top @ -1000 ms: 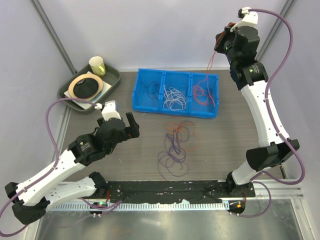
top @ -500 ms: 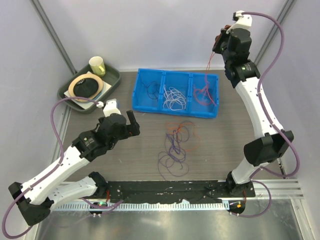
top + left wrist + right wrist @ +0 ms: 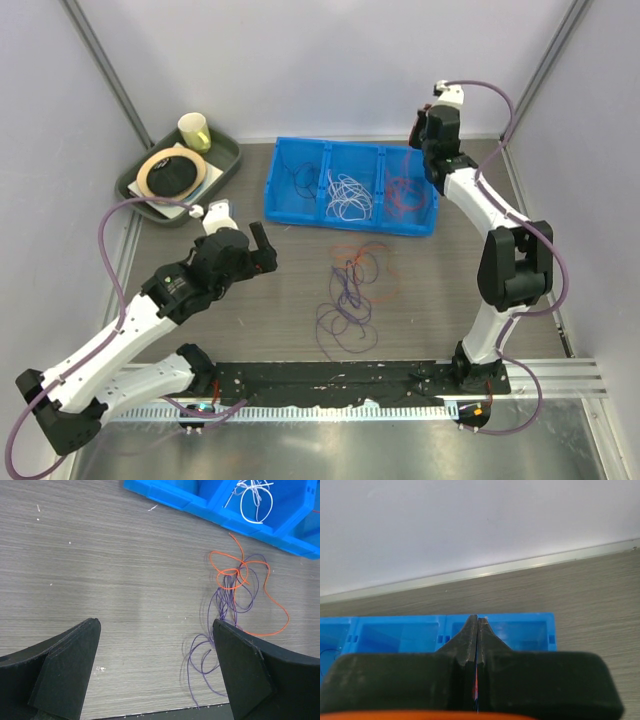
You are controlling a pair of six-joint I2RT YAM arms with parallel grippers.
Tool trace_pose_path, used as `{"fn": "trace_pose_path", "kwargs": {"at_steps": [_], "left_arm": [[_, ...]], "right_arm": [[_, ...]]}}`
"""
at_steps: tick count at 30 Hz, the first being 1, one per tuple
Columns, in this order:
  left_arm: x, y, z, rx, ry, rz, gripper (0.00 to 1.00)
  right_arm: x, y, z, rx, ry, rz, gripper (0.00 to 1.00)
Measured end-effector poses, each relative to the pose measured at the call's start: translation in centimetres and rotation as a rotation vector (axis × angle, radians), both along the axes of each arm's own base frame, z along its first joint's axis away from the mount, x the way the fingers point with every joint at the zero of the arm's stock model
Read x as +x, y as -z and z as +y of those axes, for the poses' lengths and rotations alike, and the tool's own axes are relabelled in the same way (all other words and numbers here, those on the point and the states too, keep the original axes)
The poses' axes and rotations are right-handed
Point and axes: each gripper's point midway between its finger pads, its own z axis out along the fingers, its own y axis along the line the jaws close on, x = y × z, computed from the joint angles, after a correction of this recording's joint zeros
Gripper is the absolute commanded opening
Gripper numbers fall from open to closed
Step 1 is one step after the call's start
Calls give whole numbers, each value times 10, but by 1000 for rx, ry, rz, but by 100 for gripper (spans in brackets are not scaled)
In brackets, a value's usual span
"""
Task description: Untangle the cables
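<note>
Thin purple and orange cables (image 3: 350, 290) lie tangled in loose loops on the table (image 3: 250, 310), near the blue bin (image 3: 271, 190).

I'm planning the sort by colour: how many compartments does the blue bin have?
3, side by side, none hidden. The left compartment holds dark cables, the middle compartment holds white cables, and the right compartment holds orange-red cables.

Bright, even light from overhead in all three views, shadows faint and soft. Slight glare on the metal sheet (image 3: 330, 450) along the overhead view's bottom edge. Left gripper (image 3: 155, 630) fingers dark, soft-edged; right gripper (image 3: 477, 622) blurred close up, the orange cable (image 3: 476, 690) between its fingers a thin smear
</note>
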Motion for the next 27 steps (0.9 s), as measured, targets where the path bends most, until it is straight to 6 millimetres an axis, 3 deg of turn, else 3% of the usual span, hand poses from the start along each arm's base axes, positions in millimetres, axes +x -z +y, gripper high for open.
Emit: {"fn": "trace_pose_path", "kwargs": {"at_steps": [8, 14, 20, 27], "left_arm": [[-9, 22, -5, -11, 35, 63, 100], [-12, 30, -16, -31, 71, 107, 100], [-15, 34, -21, -49, 89, 121, 100], [-17, 39, -19, -49, 86, 130, 100]], "right_arm": [[-14, 65, -2, -7, 1, 71, 3], [-19, 76, -4, -30, 3, 144, 3], [2, 90, -5, -82, 27, 266, 1], [-14, 163, -5, -194, 84, 498, 2]]}}
